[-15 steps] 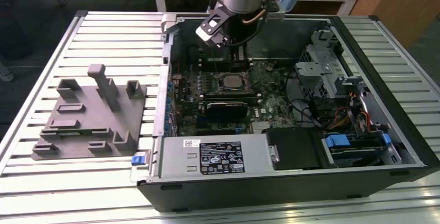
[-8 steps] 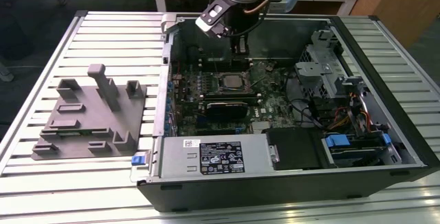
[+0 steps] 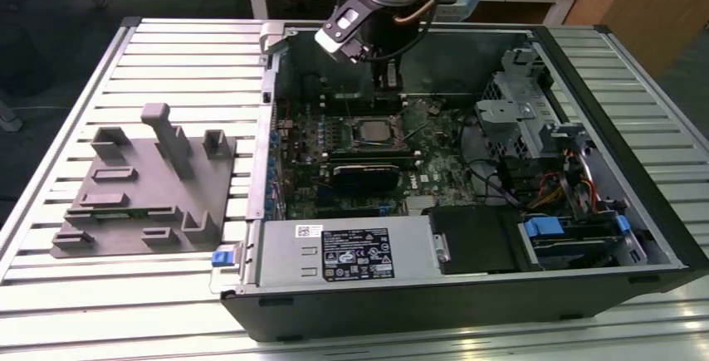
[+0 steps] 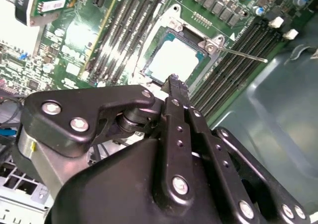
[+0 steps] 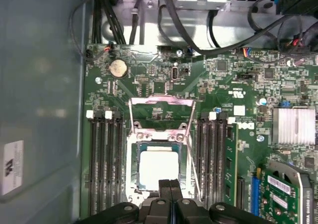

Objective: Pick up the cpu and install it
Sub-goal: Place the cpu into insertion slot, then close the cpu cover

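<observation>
The cpu (image 3: 371, 131), a pale silver square, lies flat in the open socket on the green motherboard (image 3: 437, 166) inside the computer case (image 3: 466, 303). Both wrist views show the cpu (image 4: 174, 60) (image 5: 158, 167) seated in the socket frame, with the metal load plate (image 5: 161, 110) flipped up beside it. My gripper (image 3: 386, 83) hangs above the board, just to the rear of the socket. Its two black fingers (image 5: 165, 190) are pressed together and hold nothing. In the second wrist view the gripper (image 4: 173, 81) has its tips right at the edge of the cpu.
A grey moulded tray (image 3: 144, 187) with upright blocks lies outside the case on the exterior view's left. Within the case are a silver ribbed heatsink (image 3: 366, 174), the power supply (image 3: 344, 249), a drive cage (image 3: 520, 95) and cables (image 3: 554, 187). Memory slots (image 5: 107, 164) flank the socket.
</observation>
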Robot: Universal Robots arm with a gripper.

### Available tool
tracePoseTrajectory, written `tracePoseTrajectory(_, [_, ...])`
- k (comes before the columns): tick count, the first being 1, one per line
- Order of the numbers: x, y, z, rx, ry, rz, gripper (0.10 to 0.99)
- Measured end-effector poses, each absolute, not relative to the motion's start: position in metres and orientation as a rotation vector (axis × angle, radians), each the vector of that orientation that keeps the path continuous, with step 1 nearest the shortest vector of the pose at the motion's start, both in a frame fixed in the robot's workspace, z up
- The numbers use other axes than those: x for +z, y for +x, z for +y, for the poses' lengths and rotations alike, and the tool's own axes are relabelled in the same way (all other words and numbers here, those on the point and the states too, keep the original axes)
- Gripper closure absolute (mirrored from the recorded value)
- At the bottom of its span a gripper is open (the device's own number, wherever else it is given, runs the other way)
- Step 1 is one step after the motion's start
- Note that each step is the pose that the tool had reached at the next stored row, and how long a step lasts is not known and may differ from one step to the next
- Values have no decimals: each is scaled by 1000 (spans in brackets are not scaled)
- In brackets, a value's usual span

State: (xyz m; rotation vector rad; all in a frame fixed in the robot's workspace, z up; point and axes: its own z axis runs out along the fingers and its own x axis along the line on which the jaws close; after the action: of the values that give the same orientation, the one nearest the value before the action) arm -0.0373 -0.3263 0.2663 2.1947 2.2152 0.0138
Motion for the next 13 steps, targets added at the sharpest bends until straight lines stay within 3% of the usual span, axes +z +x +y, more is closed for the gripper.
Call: tracePoseTrajectory(13, [271,-24,-327,14,2195,2215,980])
